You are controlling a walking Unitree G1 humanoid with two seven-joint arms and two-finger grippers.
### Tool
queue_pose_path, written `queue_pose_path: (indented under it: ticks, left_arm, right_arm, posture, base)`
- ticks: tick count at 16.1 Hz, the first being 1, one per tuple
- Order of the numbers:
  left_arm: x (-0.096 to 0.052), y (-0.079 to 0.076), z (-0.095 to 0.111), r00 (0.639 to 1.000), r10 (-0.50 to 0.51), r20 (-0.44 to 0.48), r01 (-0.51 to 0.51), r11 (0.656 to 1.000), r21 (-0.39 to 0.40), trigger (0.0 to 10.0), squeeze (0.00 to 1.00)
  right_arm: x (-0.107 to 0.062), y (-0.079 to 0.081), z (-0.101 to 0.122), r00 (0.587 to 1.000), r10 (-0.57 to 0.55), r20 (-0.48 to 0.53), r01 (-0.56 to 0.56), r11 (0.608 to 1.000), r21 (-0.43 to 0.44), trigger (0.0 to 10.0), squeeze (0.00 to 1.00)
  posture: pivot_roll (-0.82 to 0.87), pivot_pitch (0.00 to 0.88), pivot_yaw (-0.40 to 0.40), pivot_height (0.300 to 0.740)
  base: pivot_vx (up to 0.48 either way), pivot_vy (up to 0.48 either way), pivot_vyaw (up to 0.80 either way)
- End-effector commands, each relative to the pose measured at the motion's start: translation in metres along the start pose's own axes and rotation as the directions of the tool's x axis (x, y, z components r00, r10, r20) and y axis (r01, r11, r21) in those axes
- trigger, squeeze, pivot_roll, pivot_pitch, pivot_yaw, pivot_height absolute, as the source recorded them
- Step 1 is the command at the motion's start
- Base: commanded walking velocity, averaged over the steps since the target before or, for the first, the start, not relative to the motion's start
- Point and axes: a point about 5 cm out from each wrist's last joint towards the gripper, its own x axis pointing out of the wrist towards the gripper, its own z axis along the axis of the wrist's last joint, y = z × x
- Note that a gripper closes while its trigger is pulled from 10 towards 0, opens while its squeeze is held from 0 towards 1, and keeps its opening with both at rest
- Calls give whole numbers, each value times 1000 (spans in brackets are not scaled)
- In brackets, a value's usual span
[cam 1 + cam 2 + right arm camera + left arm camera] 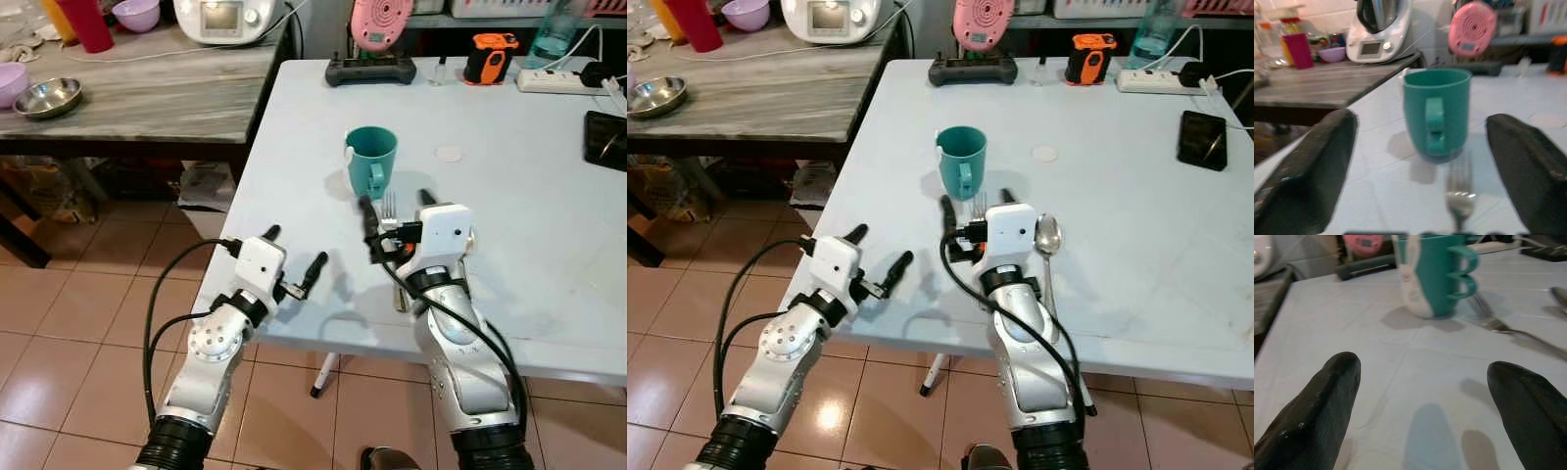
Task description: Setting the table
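Right now your right hand (394,220) hovers low over the white worktop (509,196) with its two black fingers spread wide and nothing between them. Directly under and just ahead of it lies the fork (1459,193), tines pointing away from the hand toward the teal mug (371,162), which stands upright just beyond the fingertips with its handle turned back toward you. Beside the hand, on its outer side, lies the spoon (1047,238), roughly parallel to the fork. That layout reads as a place setting coming together: cutlery lined up near the worktop's front edge, mug at the head of it, so the wide opening suits either releasing the fork or straddling it for a nudge; you cannot tell which from this alone.

Your left hand (292,264) hangs at the near corner of the worktop, fingers also wide and empty, aimed toward the mug but well short of it. Keeping it there leaves the right hand room to work.

Mind the mug: it sits close to the right fingertips, and a forward push could tip it.
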Motion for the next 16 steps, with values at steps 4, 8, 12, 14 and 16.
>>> queue_pose_path:
  ticks: [4, 8, 12, 14, 16]
  left_arm:
    - [-1, 12, -2, 997, 79, -8, -79, 996, 27, 10000, 0]
    - [-13, 48, -5, 948, 320, -8, -318, 946, 68, 10000, 0]
    - [-39, 62, -17, 903, 428, -46, -423, 902, 79, 10000, 0]
    - [-44, 60, -19, 892, 450, -32, -449, 893, 35, 10000, 1000]
    - [-40, 56, -14, 907, 421, 5, -421, 906, 33, 6824, 1000]
  right_arm:
    - [-5, -1, -8, 998, 21, -58, -19, 999, 29, 10000, 0]
    - [-24, -25, -10, 996, -60, -69, 58, 998, -26, 431, 0]
    - [-37, -40, -7, 990, -121, -75, 116, 991, -67, 0, 0]
    - [-42, -42, -5, 987, -146, -71, 141, 988, -70, 10000, 1000]
    - [-43, -41, -7, 985, -154, -79, 149, 987, -67, 10000, 1000]
  posture:
    - [-285, 140, 77, 740]
    - [-291, 137, 75, 740]
    - [-293, 131, 80, 740]
    - [-287, 127, 78, 740]
    - [-285, 124, 77, 740]
  base:
    - [0, 0, 0]
    - [0, 0, 0]
    - [0, 0, 0]
    - [0, 0, 0]
    - [0, 0, 0]
